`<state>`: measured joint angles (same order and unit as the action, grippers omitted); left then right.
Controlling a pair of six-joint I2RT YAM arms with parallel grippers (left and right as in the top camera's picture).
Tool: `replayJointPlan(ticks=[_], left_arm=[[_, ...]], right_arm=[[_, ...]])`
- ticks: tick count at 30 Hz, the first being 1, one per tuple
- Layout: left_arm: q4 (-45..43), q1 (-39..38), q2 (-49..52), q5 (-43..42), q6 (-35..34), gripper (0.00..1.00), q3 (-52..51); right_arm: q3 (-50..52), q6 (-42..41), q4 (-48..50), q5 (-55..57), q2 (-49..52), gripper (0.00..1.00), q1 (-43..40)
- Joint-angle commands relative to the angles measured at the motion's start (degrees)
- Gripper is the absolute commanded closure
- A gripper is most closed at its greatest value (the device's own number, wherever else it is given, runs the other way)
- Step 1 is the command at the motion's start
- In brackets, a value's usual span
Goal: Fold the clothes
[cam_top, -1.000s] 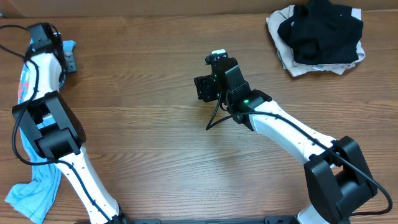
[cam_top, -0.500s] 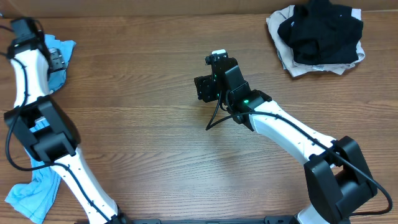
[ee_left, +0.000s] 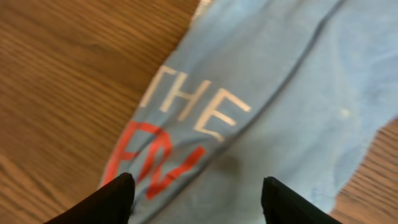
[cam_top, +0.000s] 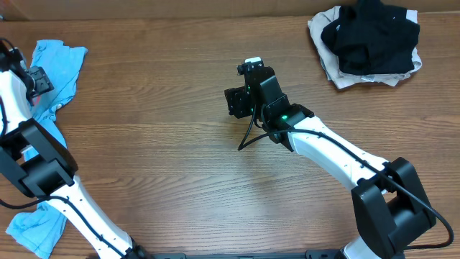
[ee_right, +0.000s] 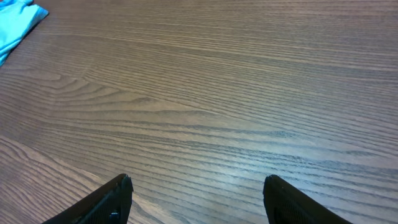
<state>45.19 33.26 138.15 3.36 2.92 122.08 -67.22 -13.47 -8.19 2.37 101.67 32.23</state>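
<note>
The clothes, a light sky-blue T-shirt (cam_top: 63,59), lie at the table's far left, running down the edge under my left arm to a bunched end (cam_top: 36,229). In the left wrist view the T-shirt (ee_left: 292,93) fills much of the frame, with white "THE" and red-orange letters. My left gripper (cam_top: 39,79) (ee_left: 198,182) hovers open over it, nothing between its fingers. My right gripper (cam_top: 231,102) (ee_right: 196,180) stands open over bare wood mid-table. A corner of the T-shirt (ee_right: 15,22) shows at the right wrist view's top left.
A black garment (cam_top: 370,36) lies on a beige garment (cam_top: 329,70) at the back right corner. The wooden table (cam_top: 172,158) stretches bare between the two arms. My left arm's base and cable stand at the front left.
My left arm has swung left toward the table edge, uncovering the shirt's upper part, which now lies spread out. Its jaws widened, then narrowed slightly. The right arm has not moved.
</note>
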Motion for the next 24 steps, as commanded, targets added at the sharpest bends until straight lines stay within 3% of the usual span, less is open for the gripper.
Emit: replayJointPlan(ticks=[1,12,24], left_arm=[[-0.5,-0.7,0.26,-2.01,0.5,0.33,-0.57],[-1.55,-0.59,3.13,-1.9,0.5,0.3,-2.1],[-3.02,-0.76,3.3,-1.92,0.48,0.75,-2.1]], right_arm=[[-1.22,-0.07,0.44,0.59,0.26,0.29,-0.11],[-1.22,-0.07,0.39,0.59,0.26,0.29,-0.11],[-1.22,-0.07,0.42,0.59,0.26,0.28,-0.11]])
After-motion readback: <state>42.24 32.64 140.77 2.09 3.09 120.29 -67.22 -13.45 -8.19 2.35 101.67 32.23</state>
